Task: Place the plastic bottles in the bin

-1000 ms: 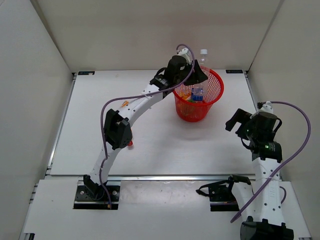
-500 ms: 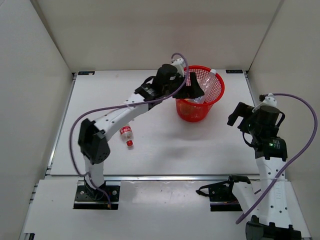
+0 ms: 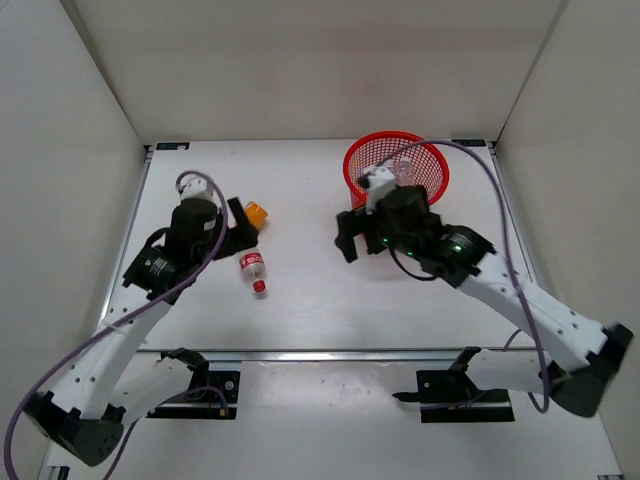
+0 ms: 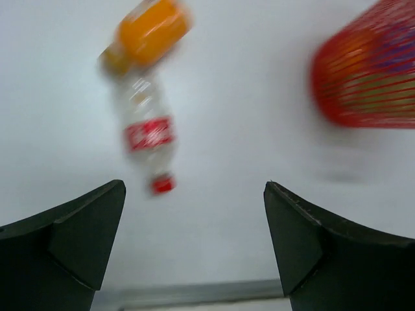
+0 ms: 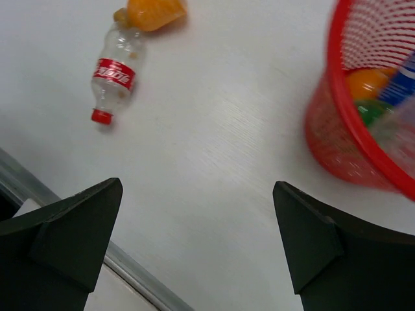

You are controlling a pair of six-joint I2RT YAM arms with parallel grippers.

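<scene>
Two of the plastic bottles lie on the table left of centre: an orange bottle [image 3: 256, 213] [image 4: 146, 29] [image 5: 152, 11] and, just nearer, a red-labelled clear bottle [image 3: 253, 272] [image 4: 148, 136] [image 5: 115, 71] with its red cap toward me. The bin [image 3: 360, 160] [image 4: 369, 71] [image 5: 337, 149] stands at the back right and holds an orange bottle [image 5: 366, 81], a green one [image 5: 369, 111] and a blue-labelled one [image 5: 403, 79]. My left gripper [image 3: 243, 228] [image 4: 193, 188] hangs open and empty beside the orange bottle. In front of the bin, my right gripper [image 3: 343, 235] [image 5: 198, 184] is open and empty too.
White walls close off the table on the left, back and right. A metal rail [image 3: 330, 354] [image 5: 130, 272] runs along the table's near edge. The right arm [image 3: 500, 290] stretches across the right half of the table, with its purple cable [image 3: 470, 160] arching over the bin.
My left gripper opened at the bin, then the arm drew back left to the bottles on the table. The right arm swung in from the right side to the front of the bin.
</scene>
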